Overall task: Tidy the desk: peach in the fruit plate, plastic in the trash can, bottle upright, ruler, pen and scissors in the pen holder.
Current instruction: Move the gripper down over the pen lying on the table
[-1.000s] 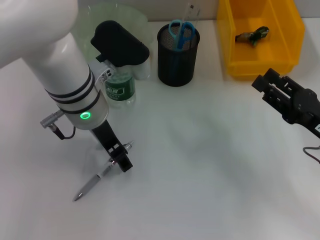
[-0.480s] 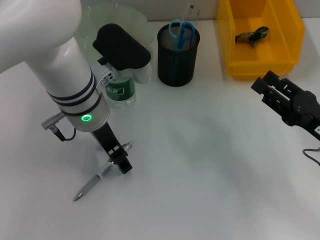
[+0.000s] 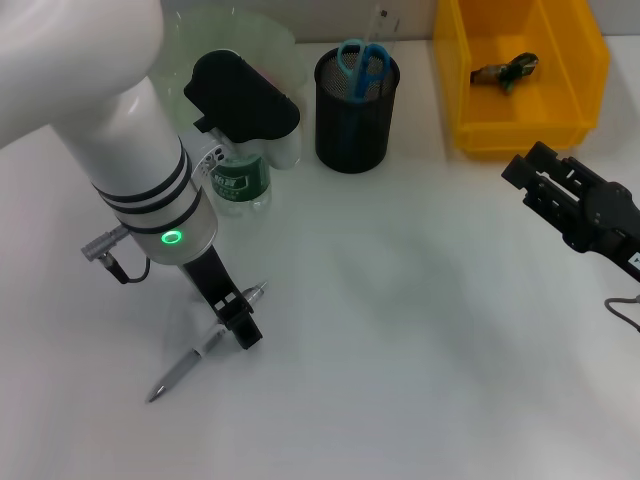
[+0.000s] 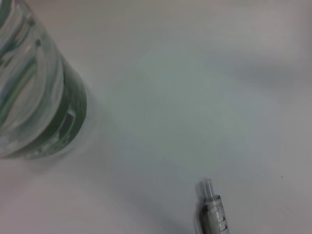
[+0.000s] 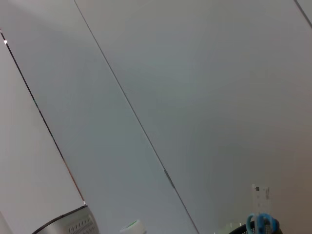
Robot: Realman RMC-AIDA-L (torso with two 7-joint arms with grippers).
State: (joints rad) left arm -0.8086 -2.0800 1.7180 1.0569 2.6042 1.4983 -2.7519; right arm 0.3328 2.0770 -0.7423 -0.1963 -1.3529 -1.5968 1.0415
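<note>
A silver pen (image 3: 190, 362) lies slanted on the white desk, and its tip (image 4: 212, 209) shows in the left wrist view. My left gripper (image 3: 236, 322) is down at the pen's middle, open, with a black finger on either side of it. The bottle (image 3: 240, 182) with a green label stands upright just behind, also close up (image 4: 34, 102) in the left wrist view. The black mesh pen holder (image 3: 356, 118) holds blue-handled scissors (image 3: 362, 62) and a clear ruler (image 3: 381, 22). Plastic (image 3: 505, 71) lies in the yellow trash can (image 3: 590, 70). My arm largely hides the green fruit plate (image 3: 262, 28); the peach is hidden. My right gripper (image 3: 528, 172) hovers open at the right.
A cable and connector (image 3: 103, 247) hang off the left arm above the desk. The right wrist view shows mostly a wall, with the scissors' handles (image 5: 262, 222), the pen holder, a white cap and a grey device at its bottom edge.
My left arm has shifted very slightly over the pen. The pen, bottle and right arm have not moved.
</note>
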